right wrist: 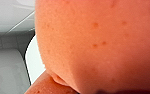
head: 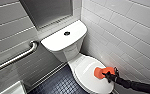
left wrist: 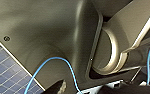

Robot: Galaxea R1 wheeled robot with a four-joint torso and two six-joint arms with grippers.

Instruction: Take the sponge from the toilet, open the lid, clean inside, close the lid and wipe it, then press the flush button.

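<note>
Glossy white oval lid point(head: 87, 75) bears the porous orange sponge point(head: 100, 72), gripped by right end effector point(head: 109, 74).

Dark tiled floor point(head: 56, 85) carrying white toilet point(head: 63, 42); closed lid point(head: 86, 73) bearing orange sponge point(head: 101, 72), sponge sitting against lid's right edge; round flush button point(head: 67, 33) sitting in tank top

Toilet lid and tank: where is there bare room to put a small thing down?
The tank top is bare on both sides of the flush button. The lid is free on its part toward the tank. Its front part beside the tiled wall is crowded: the sponge sits there in the right gripper.
</note>
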